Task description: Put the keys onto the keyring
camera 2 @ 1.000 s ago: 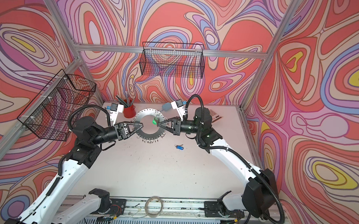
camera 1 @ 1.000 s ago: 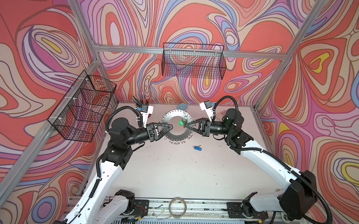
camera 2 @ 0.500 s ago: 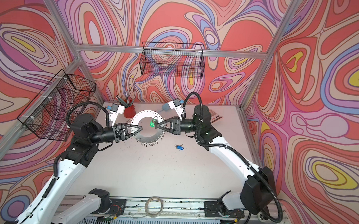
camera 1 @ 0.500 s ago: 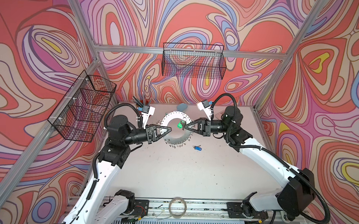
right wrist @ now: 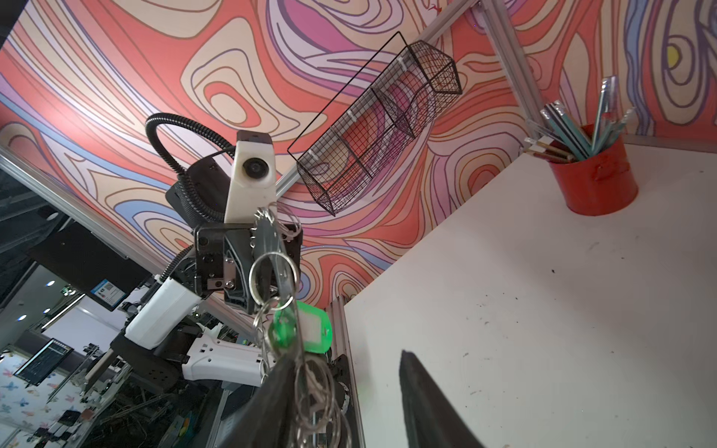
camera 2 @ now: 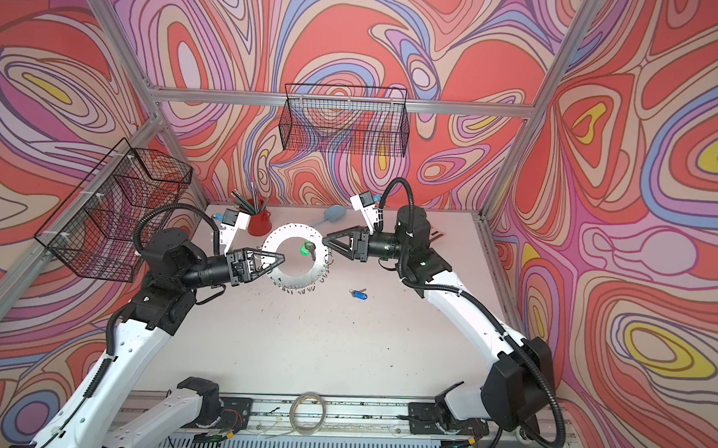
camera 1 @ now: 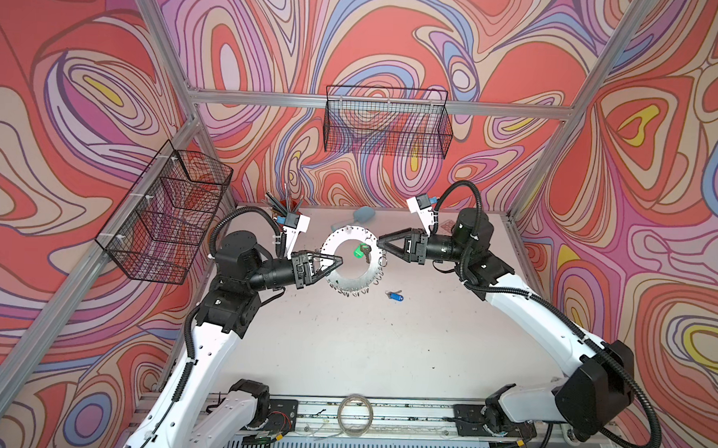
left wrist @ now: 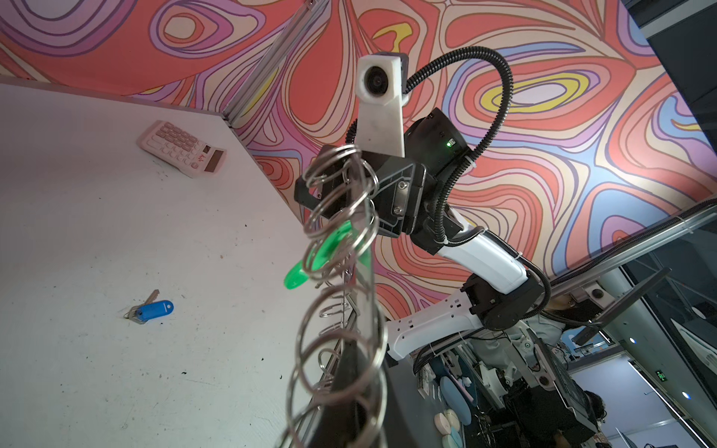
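Keyring [camera 1: 346, 282]: left jaws clenched on rim, right jaws parted alongside. Green-tagged key [camera 1: 360, 252] hung from it; blue-tagged key [camera 1: 395, 295] lay on bench [camera 1: 343, 345].

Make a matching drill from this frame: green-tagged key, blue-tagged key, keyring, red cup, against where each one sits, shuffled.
Things:
1. green-tagged key
2. blue-tagged key
3. keyring
4. red cup

Places:
A. lying on the table
B. clamped in the left gripper
C. standing at the back of the table, holding pencils
D. hanging on the keyring, off the table

Pairs: 1-D, 2-A, 3-B, 4-C
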### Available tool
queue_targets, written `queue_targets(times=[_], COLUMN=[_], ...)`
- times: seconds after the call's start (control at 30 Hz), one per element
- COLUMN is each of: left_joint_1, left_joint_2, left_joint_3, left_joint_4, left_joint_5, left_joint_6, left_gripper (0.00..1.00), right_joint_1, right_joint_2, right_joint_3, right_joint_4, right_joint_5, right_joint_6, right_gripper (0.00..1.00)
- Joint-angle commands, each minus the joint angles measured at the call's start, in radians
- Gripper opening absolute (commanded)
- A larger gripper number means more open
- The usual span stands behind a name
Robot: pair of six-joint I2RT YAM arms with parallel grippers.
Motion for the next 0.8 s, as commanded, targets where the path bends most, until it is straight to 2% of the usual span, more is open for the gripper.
queue_targets(times=[0.0,0.13,0.43,0.6,0.77], left_joint_1=[0.006,0.009,0.012,0.013,0.019], left_joint_2=[-0.009,0.003,0.032,0.047,0.049], left_joint_3=[0.005,0.002,0.005,0.003,-0.01], left_joint_4=[0.023,0.04,0.066,0.079,0.082], left_joint_5=[0.008,0.009,-0.005,-0.005,-0.027], left_joint_6=[0.004,-0.005,-0.018,-0.023,-0.026], left_gripper=[0.0,0.0,0.0,0.0,0.0], right_joint_1=[-0.032,-0.057,-0.058,-0.054,-0.028], right_joint_2=[-0.051,-0.095,-0.078,-0.029,0.041], right_joint_3=[0.021,0.008,-0.004,-0.066,-0.118], right_joint_4=[-0.119,-0.23,-0.515,-0.541,-0.505], right_joint_5=[0.062,0.128,0.4,0.496,0.622], right_joint_6=[-0.086,-0.152,-0.314,-0.37,-0.386], right_gripper=[0.47,0.47,0.44,0.43,0.39])
